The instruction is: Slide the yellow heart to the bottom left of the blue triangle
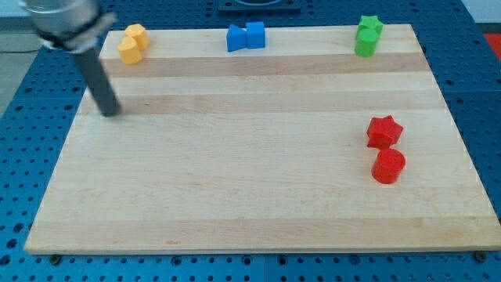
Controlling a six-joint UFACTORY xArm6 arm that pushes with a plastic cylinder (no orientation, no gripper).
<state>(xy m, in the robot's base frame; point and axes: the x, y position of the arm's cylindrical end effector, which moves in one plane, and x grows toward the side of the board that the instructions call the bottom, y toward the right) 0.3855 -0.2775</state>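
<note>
Blurred grey cylindrical housing above straight dark rod, my tip (111, 112).

Wooden board (258, 196) on blue pegboard (31, 141)

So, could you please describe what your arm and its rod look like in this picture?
Only the end of my arm shows, blurred, at the view's top left: a grey, rounded metallic housing. From it a straight, dark, round rod runs down to my tip, which sits on the wooden board, below the two yellow blocks. I can see no cables, markings or tool jaws.
</note>
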